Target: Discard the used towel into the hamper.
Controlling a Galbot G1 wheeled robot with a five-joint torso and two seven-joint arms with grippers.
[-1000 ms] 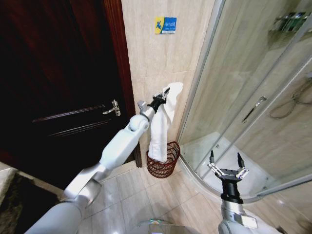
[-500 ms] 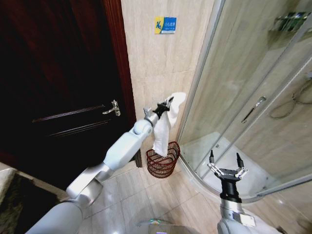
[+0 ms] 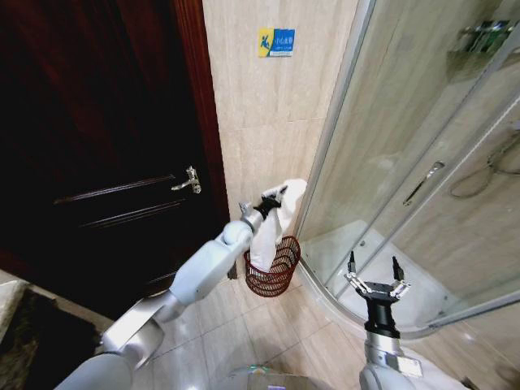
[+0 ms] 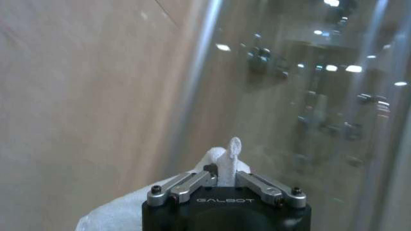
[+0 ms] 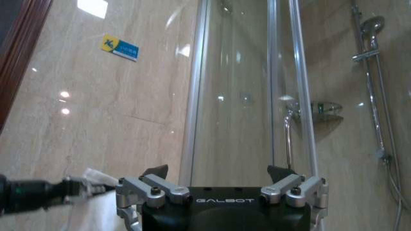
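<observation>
Mid-frame, left gripper (image 3: 271, 199) clamped on limp white towel (image 3: 274, 223) above ribbed wire hamper (image 3: 273, 268); lower right, right gripper (image 3: 374, 275) spread open.

White towel (image 3: 276, 219), red-brown hamper (image 3: 273, 270)

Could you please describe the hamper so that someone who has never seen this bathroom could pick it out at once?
Start at the tall dark wooden door and follow the beige tiled wall to the curved glass shower enclosure. On the floor in the corner between them stands the hamper, right under the white towel held by the left gripper. It is a small round red-brown wire basket with open ribs.
</observation>
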